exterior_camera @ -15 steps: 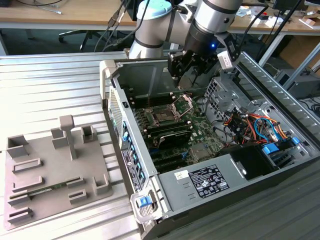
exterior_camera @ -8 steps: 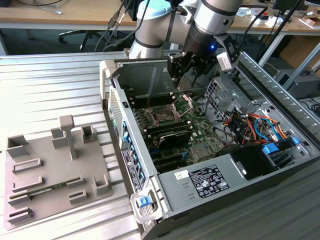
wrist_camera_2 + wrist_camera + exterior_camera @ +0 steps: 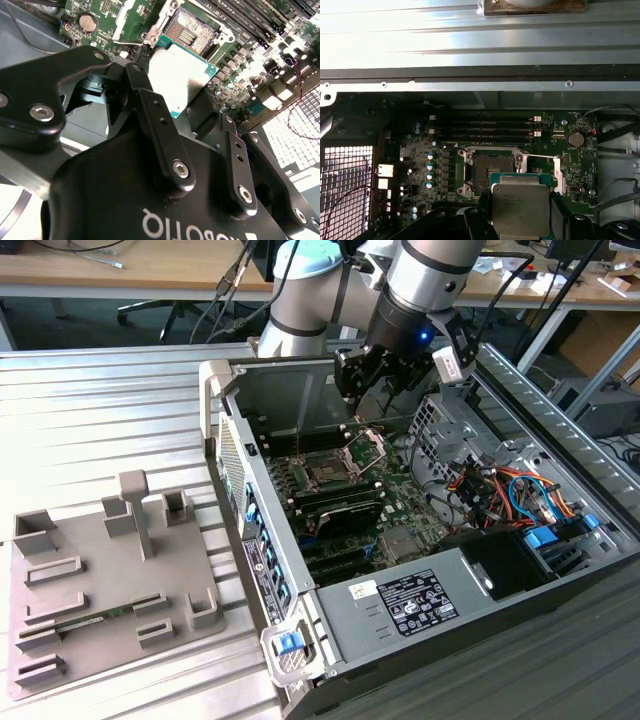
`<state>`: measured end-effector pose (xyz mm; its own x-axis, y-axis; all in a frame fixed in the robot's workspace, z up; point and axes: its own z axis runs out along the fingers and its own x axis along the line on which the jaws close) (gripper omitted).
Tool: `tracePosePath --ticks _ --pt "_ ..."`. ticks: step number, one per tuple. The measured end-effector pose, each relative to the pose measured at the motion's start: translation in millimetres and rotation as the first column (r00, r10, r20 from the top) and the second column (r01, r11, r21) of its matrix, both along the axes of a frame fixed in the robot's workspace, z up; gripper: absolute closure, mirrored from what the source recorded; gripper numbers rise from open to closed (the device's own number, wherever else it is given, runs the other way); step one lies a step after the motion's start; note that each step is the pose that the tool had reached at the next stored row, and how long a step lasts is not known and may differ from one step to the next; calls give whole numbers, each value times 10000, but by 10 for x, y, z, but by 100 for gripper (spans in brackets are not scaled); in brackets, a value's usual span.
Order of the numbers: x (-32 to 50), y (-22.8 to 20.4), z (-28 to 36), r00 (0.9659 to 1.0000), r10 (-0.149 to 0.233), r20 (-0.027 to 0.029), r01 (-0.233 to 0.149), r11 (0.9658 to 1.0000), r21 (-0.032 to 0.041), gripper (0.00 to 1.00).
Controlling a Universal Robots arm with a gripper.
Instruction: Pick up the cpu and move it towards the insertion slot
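Note:
My gripper (image 3: 378, 380) hangs inside the open computer case, above the motherboard's far part, and is shut on the cpu. The cpu (image 3: 520, 207) is a flat square chip with a silvery top and a green rim, held by its edges between the black fingers (image 3: 150, 110). It shows in both wrist views (image 3: 177, 75). The insertion slot (image 3: 489, 167) (image 3: 326, 474) is a dark square socket in a silver frame with its bracket swung open. It lies a little ahead of the chip (image 3: 192, 30) and below the gripper.
The case (image 3: 400, 600) lies open on a ribbed metal table. Long black memory slots (image 3: 485, 131) run beside the socket. Cables and a drive bay (image 3: 510, 490) crowd the exterior view's right. A grey fixture tray (image 3: 100, 580) with a green memory stick (image 3: 100, 620) sits at its left.

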<state>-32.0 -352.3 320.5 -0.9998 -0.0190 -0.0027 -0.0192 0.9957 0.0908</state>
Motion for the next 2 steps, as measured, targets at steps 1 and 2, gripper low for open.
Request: tracePosePath --ticks 1,2 --pt "0 0 0 10000 0 0 0 10000 0 45" --pt "0 0 0 10000 0 0 0 10000 0 45"
